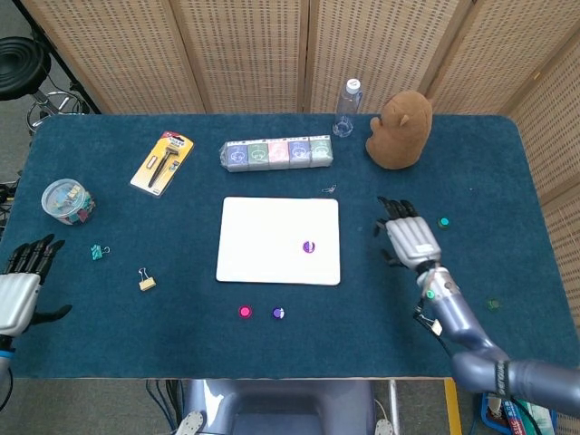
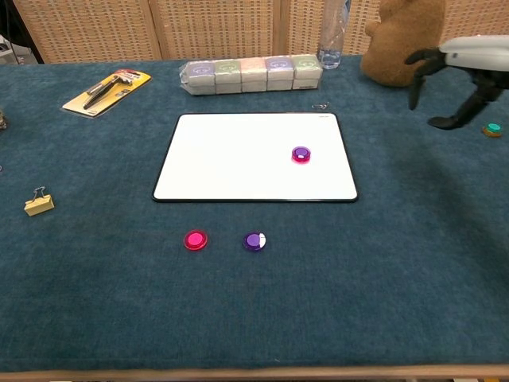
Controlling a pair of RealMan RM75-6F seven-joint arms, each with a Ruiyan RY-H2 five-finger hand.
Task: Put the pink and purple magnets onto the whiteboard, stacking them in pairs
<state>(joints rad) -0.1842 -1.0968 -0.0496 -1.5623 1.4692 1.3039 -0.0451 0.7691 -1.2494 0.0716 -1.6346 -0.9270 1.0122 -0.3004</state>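
A stacked pair of magnets (image 2: 301, 153), purple on top of pink, sat on the right half of the whiteboard (image 2: 238, 159), which lay flat on the blue-covered counter (image 2: 254, 310). A loose pink magnet (image 2: 195, 239) and a loose purple magnet (image 2: 254, 240) lay side by side, slightly apart, on the counter just in front of the board's near edge.

The right hand (image 1: 410, 237) hovered over the counter well to the right of the whiteboard, fingers spread and holding nothing; a small teal magnet (image 1: 444, 222) lay just beside it. The left hand (image 1: 23, 283) showed at the far left edge of the head view, fingers apart and likewise empty.

Behind the whiteboard stood a row of small pastel boxes (image 2: 250, 73), with a clear water bottle (image 1: 346, 108) and a brown plush toy (image 1: 400, 130) further to the right. A yellow blister pack of tools (image 1: 163, 161) lay at the rear left, and a clear tub of binder clips (image 1: 67, 200) stood near the left edge. A teal binder clip (image 1: 98, 252) and a yellow binder clip (image 2: 37, 202) lay loose on the left side of the counter, and a small metal clip (image 2: 320, 105) rested just behind the board's far right corner.
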